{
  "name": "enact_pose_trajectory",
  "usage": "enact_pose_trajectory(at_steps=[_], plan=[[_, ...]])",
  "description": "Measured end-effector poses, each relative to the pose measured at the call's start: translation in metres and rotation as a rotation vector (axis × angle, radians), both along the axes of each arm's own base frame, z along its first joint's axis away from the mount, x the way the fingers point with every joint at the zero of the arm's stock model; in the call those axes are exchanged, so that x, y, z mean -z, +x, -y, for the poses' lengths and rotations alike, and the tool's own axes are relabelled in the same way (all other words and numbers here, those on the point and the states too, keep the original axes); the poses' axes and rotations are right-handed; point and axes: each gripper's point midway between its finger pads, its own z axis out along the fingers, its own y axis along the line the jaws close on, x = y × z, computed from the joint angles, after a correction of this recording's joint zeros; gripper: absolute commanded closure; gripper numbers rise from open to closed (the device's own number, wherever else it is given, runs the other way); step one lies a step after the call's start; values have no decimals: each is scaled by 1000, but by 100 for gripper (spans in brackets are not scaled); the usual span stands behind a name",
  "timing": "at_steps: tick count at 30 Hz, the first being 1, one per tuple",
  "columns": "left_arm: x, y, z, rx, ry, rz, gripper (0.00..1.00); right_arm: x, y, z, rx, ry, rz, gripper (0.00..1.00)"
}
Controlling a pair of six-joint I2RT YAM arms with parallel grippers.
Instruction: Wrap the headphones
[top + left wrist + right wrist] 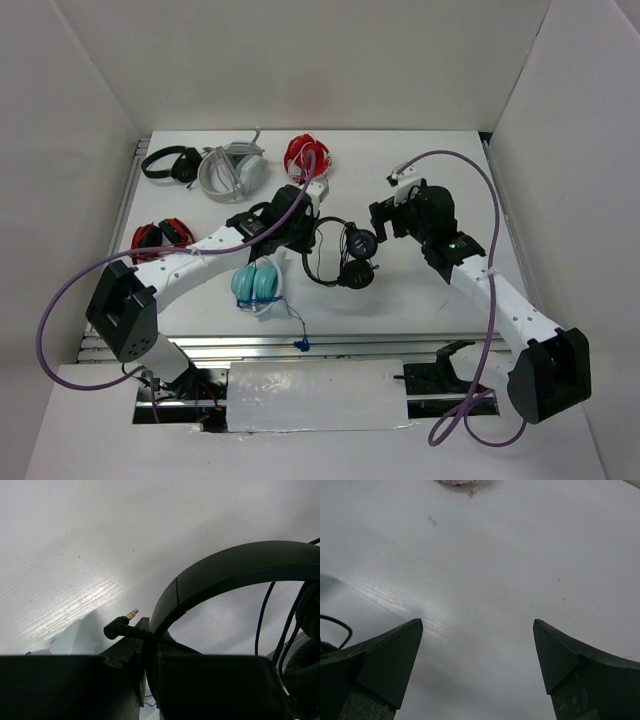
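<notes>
While my left gripper [308, 235] pinches the headband, the headphones [345, 258] hang over mid-table between my two arms.
In the left wrist view its fingers [75, 685] press together on the thin black headband [225, 570]. The angled plug [120, 626], gold tip up, pokes out just beside them, and its cable [265, 615] seems to run into the same gap. The two earcups [358, 243] sit just right of that gripper. My right gripper [477, 630] hangs with fingers spread wide over bare table [485, 555], just right of the earcups, touching nothing. The teal headphones [258, 285] lie by my left wrist, and a red-and-black pair [160, 237] lies well to the left.
</notes>
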Motion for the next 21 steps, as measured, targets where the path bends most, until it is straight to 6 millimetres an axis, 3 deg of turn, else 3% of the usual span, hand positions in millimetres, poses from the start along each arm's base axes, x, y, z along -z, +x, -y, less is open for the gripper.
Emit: enact_pose_trajectory(at_steps=[3,6,8,10,13,16,21], plan=[[-1,0,2,16,-2,8,100,-18,10,8,72,118,1,0],[-2,-1,3,58,10,22,100,-52,24,10,118,249,17,0],[-4,-2,2,90,21,40,100,-76,30,4,119,331,29,0],[-8,-3,1,126,36,63,100,-86,28,-5,89,407,20,0],[-11,-5,1,181,54,91,100,-82,20,-21,18,496,-61,1],[-10,-5,-2,215,83,112,100,-67,15,-41,-53,574,-199,7],[-6,-2,-11,215,140,131,100,-41,2,-58,-56,601,-345,7]])
